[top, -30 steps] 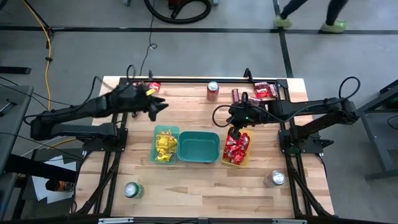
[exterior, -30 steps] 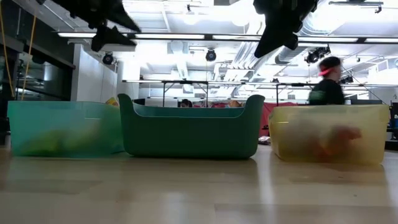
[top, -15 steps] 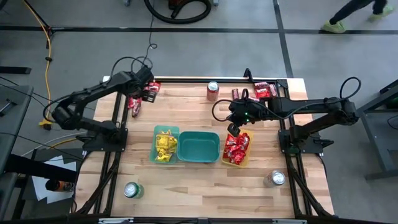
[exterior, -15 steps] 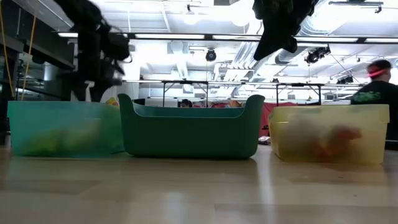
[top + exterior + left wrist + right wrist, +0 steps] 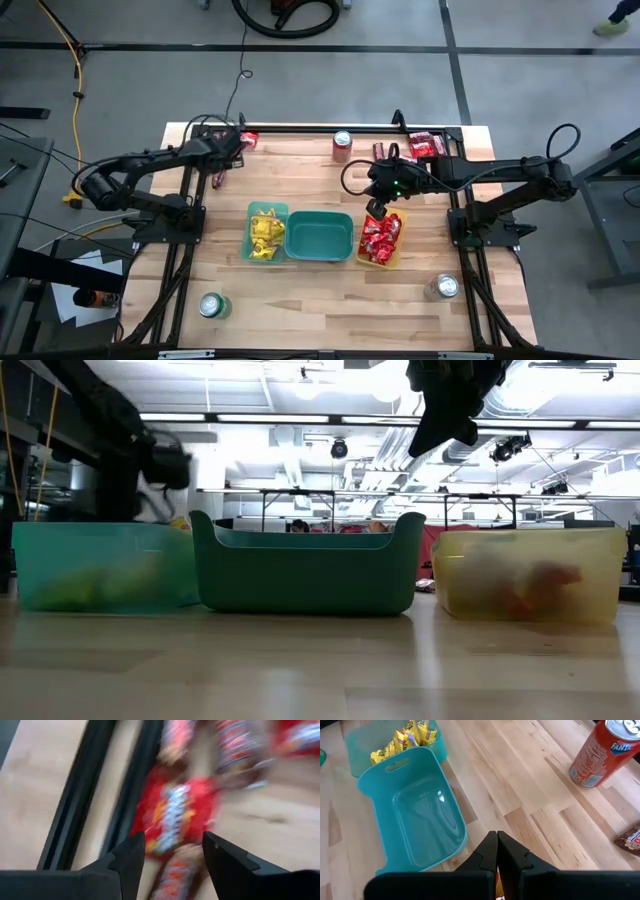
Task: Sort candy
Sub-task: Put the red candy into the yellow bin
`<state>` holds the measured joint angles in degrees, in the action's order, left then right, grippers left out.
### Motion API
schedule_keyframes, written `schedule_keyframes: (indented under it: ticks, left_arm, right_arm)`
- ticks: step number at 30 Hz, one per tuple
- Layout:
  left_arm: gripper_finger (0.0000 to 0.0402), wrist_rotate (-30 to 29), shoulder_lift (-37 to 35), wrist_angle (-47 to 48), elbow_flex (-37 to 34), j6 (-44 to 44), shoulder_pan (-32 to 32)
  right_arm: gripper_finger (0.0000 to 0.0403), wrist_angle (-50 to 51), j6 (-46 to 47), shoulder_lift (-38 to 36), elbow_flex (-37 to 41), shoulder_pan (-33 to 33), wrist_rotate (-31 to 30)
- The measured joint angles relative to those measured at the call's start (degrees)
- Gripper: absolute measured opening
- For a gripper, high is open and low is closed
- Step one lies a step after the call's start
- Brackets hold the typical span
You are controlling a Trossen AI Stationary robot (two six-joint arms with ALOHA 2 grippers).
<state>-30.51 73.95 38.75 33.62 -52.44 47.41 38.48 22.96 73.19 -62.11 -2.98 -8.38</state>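
1. High view — sorting is judged well under way. Yellow packets [image 5: 265, 232] are seen in the light green bin [image 5: 251, 213], red packets [image 5: 381, 238] in the yellow bin [image 5: 401, 243]; the teal bin [image 5: 319, 236] between them appears empty. Loose candy [image 5: 221, 172] is left by the counter's [image 5: 300, 290] far-left corner, and more [image 5: 425, 146] at the far right. The left end effector [image 5: 226, 160] is reached out low over the left pile; the right end effector [image 5: 376, 206] hangs above the yellow bin's far end.
2. Low view — the three bins are seen side by side; the right arm hangs above them.
3. Left wrist view — the left end effector [image 5: 170, 851] is held partly open, nothing gripped, with a red packet [image 5: 175, 817] just ahead between the fingers. Next move, as judged: a descent and closure on that one packet, clear of its neighbours and the black frame rail [image 5: 127, 790].
4. Right wrist view — the right end effector [image 5: 497, 851] is pressed fully together, apparently empty — an orange drink can [image 5: 598, 751] stands well apart.
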Motion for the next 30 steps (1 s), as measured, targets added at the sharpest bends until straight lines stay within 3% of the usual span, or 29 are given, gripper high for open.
schedule_keyframes:
  ticks: [5,14,19,22,27,30]
  left_arm:
    - [0.0186,0.23,-0.02,-6.98,-5.81,-8.15,1.08]
    - [0.0186,3.03,1.78,-23.87,-10.05,-8.32,4.13]
    - [0.018,3.2,4.34,-24.44,-10.03,-9.71,4.7]
    - [0.014,4.22,4.58,-24.4,-10.09,-8.77,4.74]
    - [0.0019,9.33,2.29,-24.54,-10.21,-5.34,4.69]
    - [0.0015,11.39,-1.41,-23.35,-10.4,-2.37,4.65]
  right_arm:
    - [0.0,0.0,-0.66,0.0,0.0,0.0,0.0]
    - [0.0,0.02,-2.39,0.0,0.0,0.0,0.07]
    - [0.0,0.57,-2.44,0.0,0.0,0.0,0.7]
    - [0.0,1.22,-2.44,0.0,0.0,0.0,1.33]
    - [0.0,1.32,-2.44,0.0,0.0,0.0,1.33]
    - [0.0,1.16,-2.44,0.0,0.0,0.0,1.32]
